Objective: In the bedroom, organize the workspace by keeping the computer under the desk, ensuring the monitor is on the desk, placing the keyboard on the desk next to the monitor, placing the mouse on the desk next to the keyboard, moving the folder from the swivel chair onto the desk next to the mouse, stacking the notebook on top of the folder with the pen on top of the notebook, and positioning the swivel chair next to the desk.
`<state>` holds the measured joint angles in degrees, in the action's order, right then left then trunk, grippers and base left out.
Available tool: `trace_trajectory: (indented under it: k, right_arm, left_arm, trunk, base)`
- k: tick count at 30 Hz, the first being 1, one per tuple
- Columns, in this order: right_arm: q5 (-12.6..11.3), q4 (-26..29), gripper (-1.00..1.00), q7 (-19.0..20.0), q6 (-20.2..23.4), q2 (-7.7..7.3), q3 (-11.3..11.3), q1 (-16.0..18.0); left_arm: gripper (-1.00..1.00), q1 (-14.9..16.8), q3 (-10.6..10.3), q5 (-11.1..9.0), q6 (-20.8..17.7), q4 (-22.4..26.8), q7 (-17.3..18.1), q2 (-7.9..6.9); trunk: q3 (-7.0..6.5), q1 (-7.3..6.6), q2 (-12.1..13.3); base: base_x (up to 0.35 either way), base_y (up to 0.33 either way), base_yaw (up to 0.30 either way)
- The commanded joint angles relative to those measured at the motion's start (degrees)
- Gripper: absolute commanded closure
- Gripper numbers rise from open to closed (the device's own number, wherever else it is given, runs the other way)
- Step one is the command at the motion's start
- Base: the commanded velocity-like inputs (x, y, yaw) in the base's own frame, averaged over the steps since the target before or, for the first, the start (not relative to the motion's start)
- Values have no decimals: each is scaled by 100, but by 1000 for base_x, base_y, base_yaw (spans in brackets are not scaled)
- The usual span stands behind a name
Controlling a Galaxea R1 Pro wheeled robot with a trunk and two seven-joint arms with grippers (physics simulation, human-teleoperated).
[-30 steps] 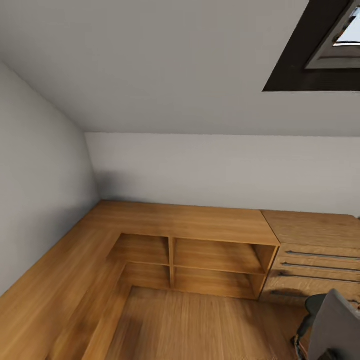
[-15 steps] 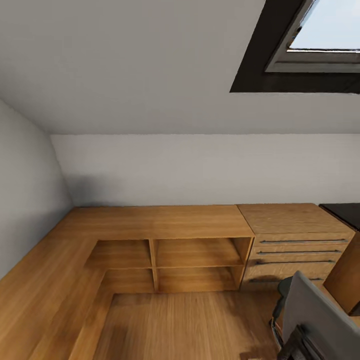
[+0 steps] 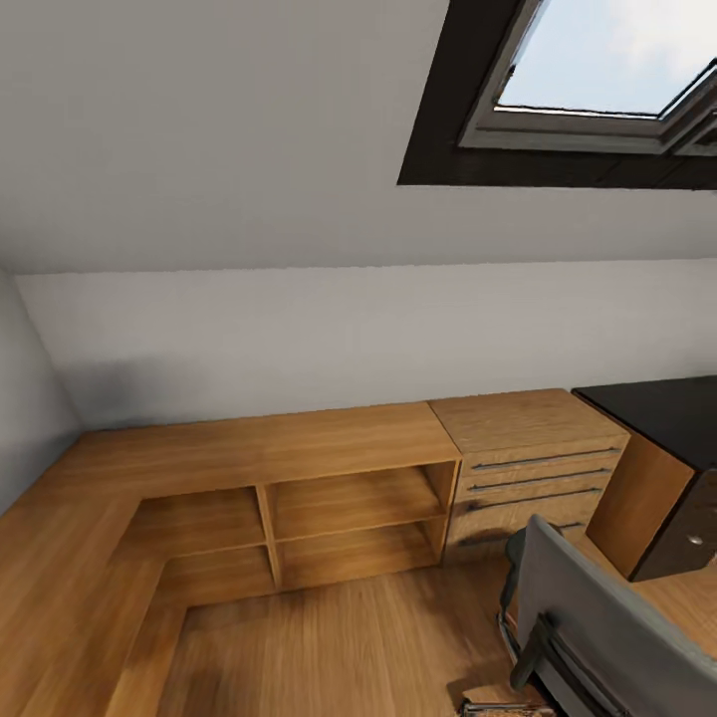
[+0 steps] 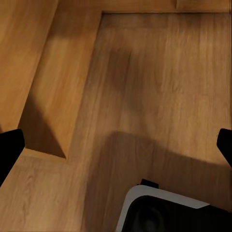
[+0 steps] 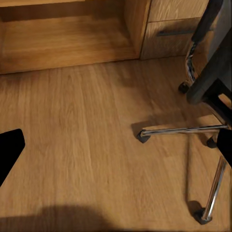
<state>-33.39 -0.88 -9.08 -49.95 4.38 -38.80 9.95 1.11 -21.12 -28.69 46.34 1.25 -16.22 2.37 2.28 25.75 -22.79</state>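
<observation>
Your head camera has swung to the right since half a second ago, so the whole scene has slid leftward in the picture: the skylight (image 3: pixel 597 70) now takes up more of the sloped ceiling, the low wooden shelf unit (image 3: pixel 299 498) sits further left, and the light-wood drawer chest (image 3: pixel 528 458) is fully in sight. More of the desk (image 3: pixel 667 413) has come in at the right edge, showing its black top, a wood side panel and a dark drawer front with a round silver knob. The swivel chair (image 3: pixel 597 627) shows more of its grey back, low at the right, just in front of the chest and close to the desk. White walls and a wood floor make up the rest.

In your left wrist view, the left gripper (image 4: pixel 116 145) has its dark fingertips at opposite edges, spread wide with nothing between them, over the wood floor (image 4: pixel 159 87).

In your right wrist view, the right gripper (image 5: pixel 116 145) is likewise spread wide and empty, above the floor, with the chair's chrome star base and castors close by.
</observation>
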Motion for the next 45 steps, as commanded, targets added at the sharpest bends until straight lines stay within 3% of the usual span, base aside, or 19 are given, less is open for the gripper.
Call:
trace_trajectory:
  k: [1,23,45]
  right_arm:
    - [-8,-9,-100,-37,-9,3,-49,7]
    - [-9,-9,-100,-33,-6,7,-49,7]
    - [-9,-9,-100,-33,-5,8,-49,7]
  left_arm:
    - [-100,3,-50,-23,12,0,-36,1]
    - [-100,3,-50,-23,14,3,-37,1]
    - [-100,3,-50,-23,10,2,-31,1]
  trunk:
    - [13,4,-13]
    - [13,4,-13]
    - [13,4,-13]
  base:
    - [0,0,-296]
    - [1,9,-296]
    - [158,162,-296]
